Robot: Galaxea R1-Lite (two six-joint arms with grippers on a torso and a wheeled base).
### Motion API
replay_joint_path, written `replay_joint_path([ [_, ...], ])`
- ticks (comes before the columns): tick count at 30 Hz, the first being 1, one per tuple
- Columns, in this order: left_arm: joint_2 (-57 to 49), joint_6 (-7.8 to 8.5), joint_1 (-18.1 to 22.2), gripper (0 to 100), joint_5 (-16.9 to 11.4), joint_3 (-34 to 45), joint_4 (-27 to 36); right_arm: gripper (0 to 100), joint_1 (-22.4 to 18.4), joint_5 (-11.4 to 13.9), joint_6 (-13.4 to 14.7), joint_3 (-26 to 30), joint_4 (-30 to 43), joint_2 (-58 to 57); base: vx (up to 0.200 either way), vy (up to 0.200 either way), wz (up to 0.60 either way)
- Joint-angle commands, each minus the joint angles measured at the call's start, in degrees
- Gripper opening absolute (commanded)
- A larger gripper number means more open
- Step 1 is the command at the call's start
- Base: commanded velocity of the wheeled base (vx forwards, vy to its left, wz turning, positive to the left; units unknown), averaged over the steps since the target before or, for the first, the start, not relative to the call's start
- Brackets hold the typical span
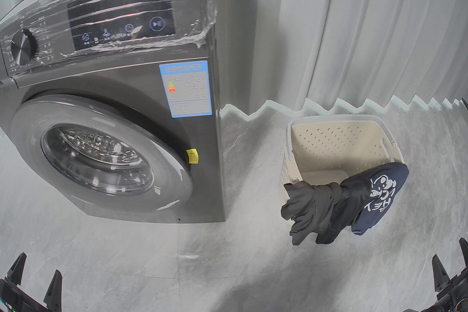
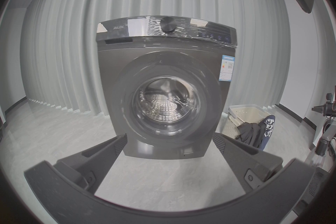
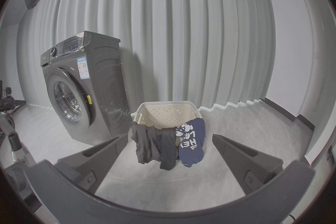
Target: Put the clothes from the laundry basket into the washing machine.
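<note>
So, laundry basket (image 1: 336, 119): grey garment (image 1: 312, 208), navy T-shirt (image 1: 380, 196) draped over rim
Washing machine (image 1: 146, 84): door (image 1: 97, 157) closed
Left gripper (image 1: 37, 274): apart
Right gripper (image 1: 451, 262): apart

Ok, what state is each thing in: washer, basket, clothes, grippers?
Grey front-loading washing machine's round glass door: shut.
Cream perforated plastic laundry basket: upright.
Dark grey garment: draped over the basket's rim.
Navy printed shirt: draped over the rim too.
Left gripper: open, empty.
Right gripper: open, empty.
</note>
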Motion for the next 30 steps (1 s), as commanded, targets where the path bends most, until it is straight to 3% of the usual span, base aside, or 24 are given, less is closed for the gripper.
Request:
replay_joint_path([
  [1, -0.61, -0.02, 0.01, 100, 0.02, 0.92, -0.03, 100, -0.01, 0.00, -0.01, 0.40, 0.04, -0.40, 0.000, 0.000, 0.00],
  [7, -0.61, -0.02, -0.08, 100, -0.07, 0.92, -0.03, 100, -0.01, 0.00, -0.01, 0.40, 0.04, -0.40, 0.000, 0.000, 0.00],
  [16, -0.61, -0.02, -0.08, 100, -0.07, 0.92, -0.03, 100, 0.08, 0.00, -0.01, 0.40, 0.04, -0.40, -0.200, 0.000, 0.00],
  [30, -0.61, -0.02, -0.08, 100, -0.16, 0.84, -0.03, 100, -0.01, 0.00, -0.01, 0.40, 0.04, -0.40, 0.000, 0.029, 0.00],
])
